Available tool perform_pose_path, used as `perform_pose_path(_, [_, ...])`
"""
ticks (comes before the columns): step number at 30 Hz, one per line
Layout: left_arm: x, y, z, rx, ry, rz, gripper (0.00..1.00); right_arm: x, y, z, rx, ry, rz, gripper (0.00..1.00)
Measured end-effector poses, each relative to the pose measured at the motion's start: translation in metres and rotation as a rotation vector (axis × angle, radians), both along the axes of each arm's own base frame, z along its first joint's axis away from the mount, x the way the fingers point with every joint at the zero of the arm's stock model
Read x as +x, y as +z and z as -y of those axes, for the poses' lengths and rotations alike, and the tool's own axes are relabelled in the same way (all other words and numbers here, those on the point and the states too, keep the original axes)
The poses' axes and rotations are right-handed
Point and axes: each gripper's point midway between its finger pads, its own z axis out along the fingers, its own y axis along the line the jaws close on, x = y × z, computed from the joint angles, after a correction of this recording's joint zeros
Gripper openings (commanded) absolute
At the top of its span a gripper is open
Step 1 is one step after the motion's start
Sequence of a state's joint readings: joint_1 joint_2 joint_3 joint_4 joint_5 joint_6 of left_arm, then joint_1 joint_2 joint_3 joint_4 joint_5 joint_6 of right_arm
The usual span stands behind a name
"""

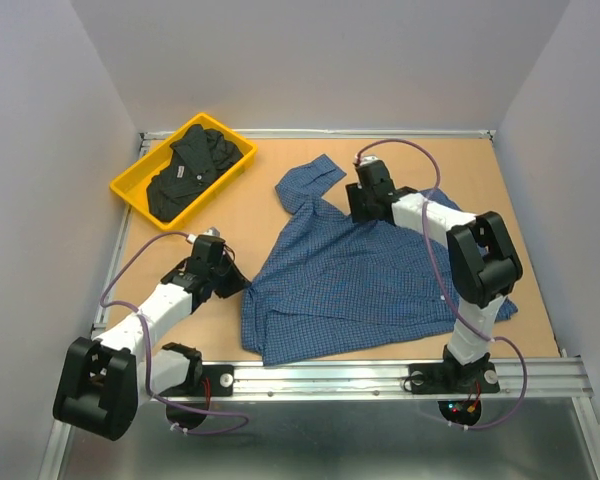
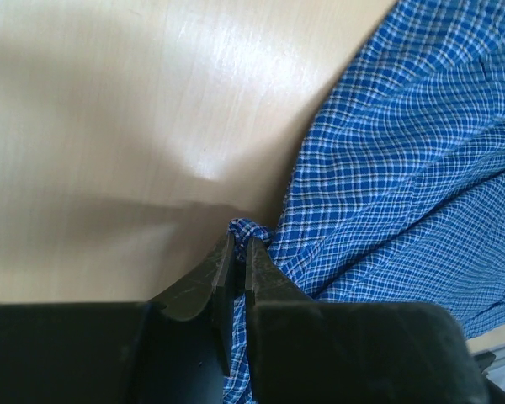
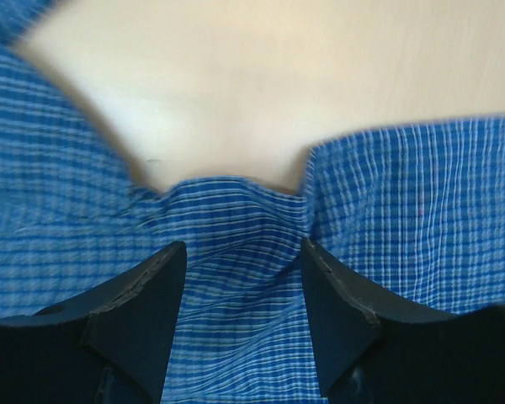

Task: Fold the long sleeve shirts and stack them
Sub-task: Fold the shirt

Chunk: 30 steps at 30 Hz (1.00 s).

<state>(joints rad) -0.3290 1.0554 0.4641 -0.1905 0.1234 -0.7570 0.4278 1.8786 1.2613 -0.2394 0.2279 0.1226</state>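
Two shirts are showing: the blue checked shirt [image 1: 350, 275] is lying spread across the middle of the table [image 1: 520, 200], and the black shirt [image 1: 190, 170] is sitting crumpled in the yellow tray [image 1: 128, 188] at the far left corner. The left gripper [image 2: 239, 242] is pinching a small fold at the blue checked shirt's left edge, jaws closed on the cloth. The right gripper [image 3: 242, 252] is standing over its far edge, jaws apart, with cloth lying loose between them.
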Motion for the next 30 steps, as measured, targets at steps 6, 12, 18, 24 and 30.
perform_pose_path(6, [-0.001, -0.001, 0.003, 0.004, -0.014, -0.001, 0.15, 0.005, 0.077, -0.103, 0.030, 0.261, 0.174, 0.61])
perform_pose_path(12, [-0.003, -0.005, 0.003, 0.013, -0.015, -0.003, 0.16, -0.019, 0.110, -0.196, 0.115, 0.469, 0.238, 0.60])
perform_pose_path(18, [-0.003, -0.005, 0.002, 0.021, -0.010, -0.001, 0.16, -0.037, 0.046, -0.237, 0.085, 0.562, 0.125, 0.57])
perform_pose_path(24, [-0.003, -0.004, 0.002, 0.021, -0.010, 0.004, 0.16, -0.045, -0.018, -0.241, 0.022, 0.577, 0.020, 0.54])
perform_pose_path(30, [-0.002, -0.003, 0.001, 0.023, -0.001, 0.009, 0.16, -0.037, -0.021, -0.250, 0.032, 0.576, 0.029, 0.48])
